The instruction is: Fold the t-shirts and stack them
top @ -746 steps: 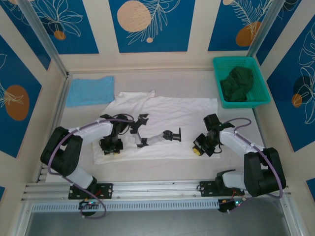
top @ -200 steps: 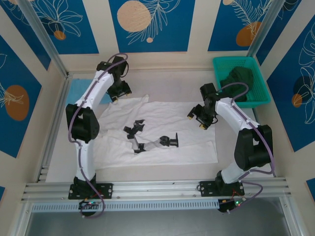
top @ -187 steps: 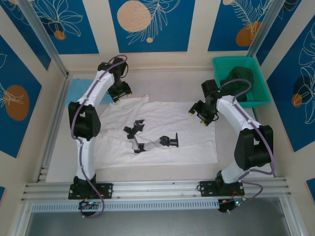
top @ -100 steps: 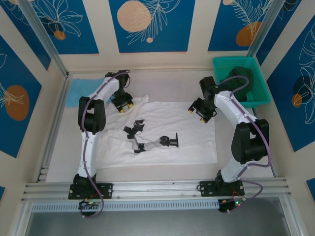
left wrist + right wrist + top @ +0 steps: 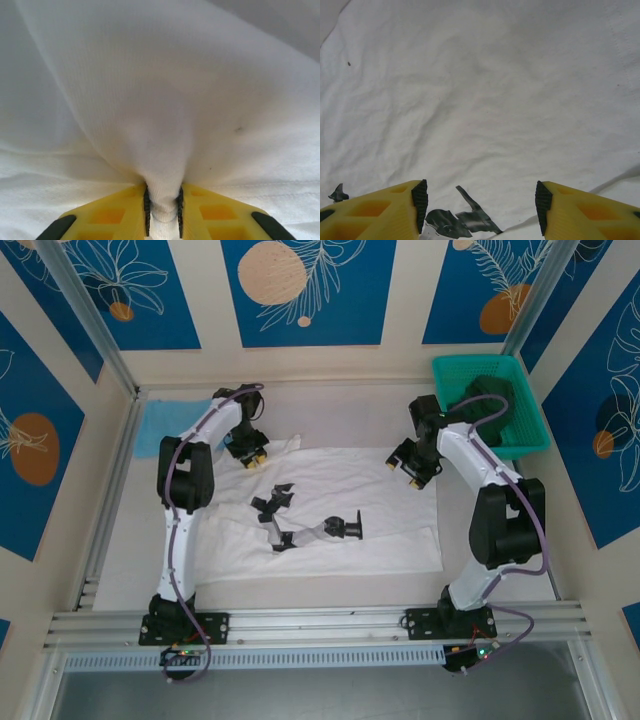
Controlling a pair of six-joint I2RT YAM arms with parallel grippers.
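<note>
Both arms stretch toward the far side of the table (image 5: 330, 408). The left gripper (image 5: 248, 449) is clamped on a pinched-up fold at the far-left corner of the white t-shirt (image 5: 340, 478), which lies spread mid-table. The right gripper (image 5: 481, 200) hangs over the shirt's far-right part, jaws wide apart. The light-blue t-shirt (image 5: 160, 430) lies at the far left.
</note>
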